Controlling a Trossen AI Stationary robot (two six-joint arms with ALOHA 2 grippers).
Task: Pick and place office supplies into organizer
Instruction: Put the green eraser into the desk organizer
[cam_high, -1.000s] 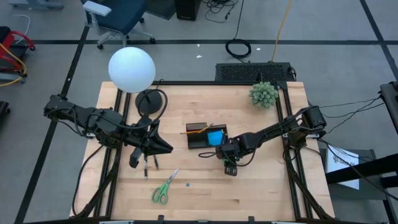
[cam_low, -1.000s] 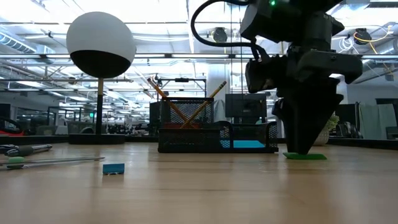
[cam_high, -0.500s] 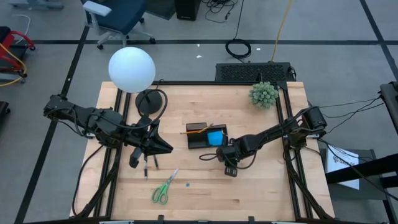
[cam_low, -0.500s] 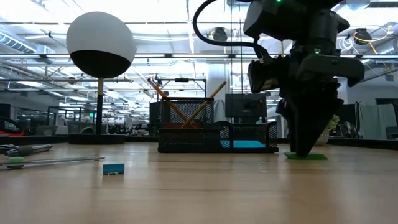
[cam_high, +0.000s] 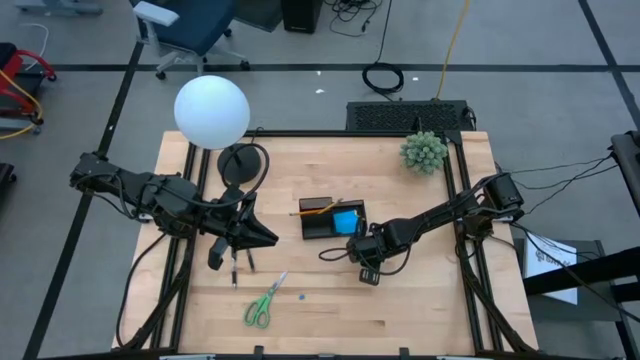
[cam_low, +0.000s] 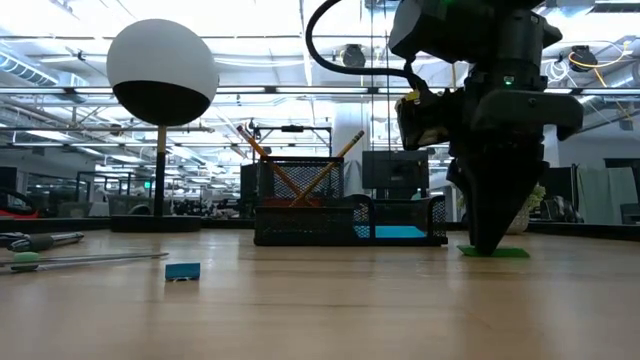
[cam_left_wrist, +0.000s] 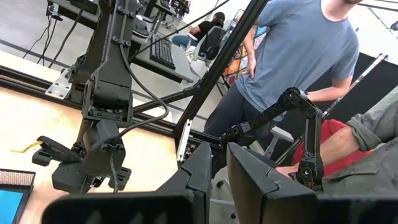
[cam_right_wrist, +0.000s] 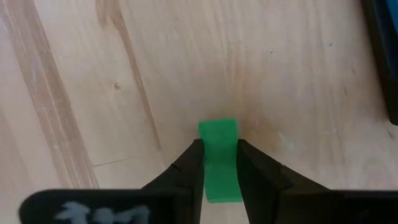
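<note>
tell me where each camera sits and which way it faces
High: overhead, straight down on the table; both arms.
Low: tabletop height, level across; right gripper on the green eraser.
Left wrist: faces the room and a person; left gripper.
Right wrist: faces down; own fingers pinch the eraser.
Shared: organizer in high and low.

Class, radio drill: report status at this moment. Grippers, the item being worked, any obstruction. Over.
Right gripper down at table, fingers pinching small green flat eraser. Left gripper idle, shut, left of black plastic organizer tray. Nothing between eraser and tray. Over.
</note>
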